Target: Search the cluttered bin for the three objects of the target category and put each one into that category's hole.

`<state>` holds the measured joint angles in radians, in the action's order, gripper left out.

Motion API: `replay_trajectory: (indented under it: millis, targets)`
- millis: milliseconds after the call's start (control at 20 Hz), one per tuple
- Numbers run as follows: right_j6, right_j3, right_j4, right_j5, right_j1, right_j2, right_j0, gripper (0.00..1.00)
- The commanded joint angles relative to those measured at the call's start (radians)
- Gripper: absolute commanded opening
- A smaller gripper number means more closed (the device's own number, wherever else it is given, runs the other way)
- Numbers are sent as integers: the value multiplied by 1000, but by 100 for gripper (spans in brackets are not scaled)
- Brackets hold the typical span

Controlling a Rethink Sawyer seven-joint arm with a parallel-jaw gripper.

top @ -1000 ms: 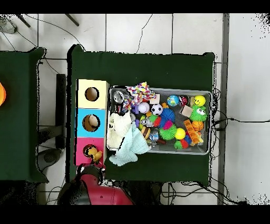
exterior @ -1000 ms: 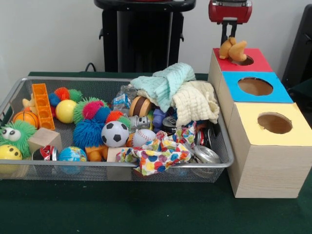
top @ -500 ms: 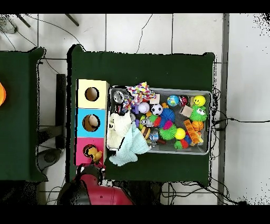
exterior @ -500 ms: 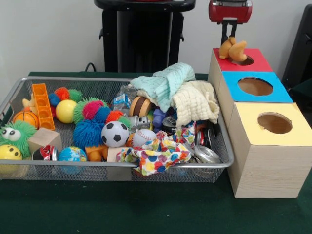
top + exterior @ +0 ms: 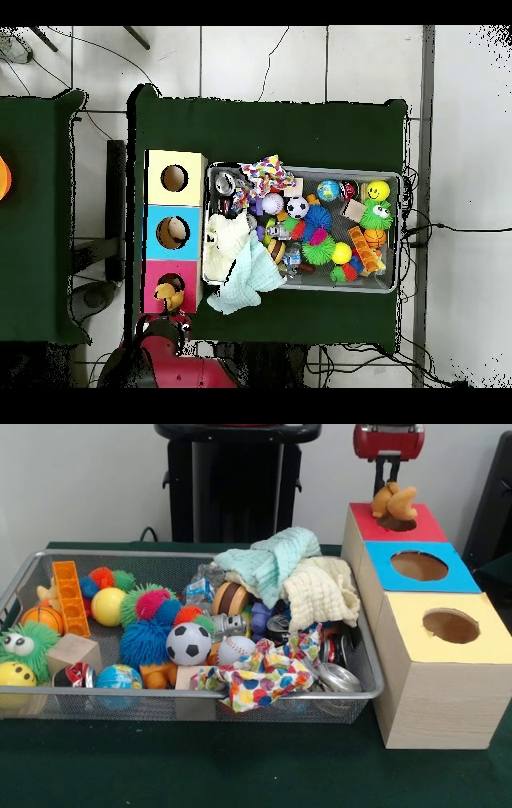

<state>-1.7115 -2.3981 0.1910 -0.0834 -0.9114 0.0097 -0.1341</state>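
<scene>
At the left and centre of the front view, a wire bin (image 5: 364, 664) holds balls, fuzzy toys, cloths and cans. At the upper right, the gripper (image 5: 390, 486) is closed on an orange toy (image 5: 394, 502), held directly over the hole of the red box (image 5: 416, 528).
</scene>
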Motion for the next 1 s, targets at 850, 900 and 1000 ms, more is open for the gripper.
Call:
replay_trajectory:
  millis: [850, 900, 1000]
  targets:
    - [-220, 60, 23, -7, 58, 62, 34, 0]
    - [-218, 62, 24, -4, 58, 60, 33, 0]
    - [-216, 65, 24, 0, 57, 62, 35, 0]
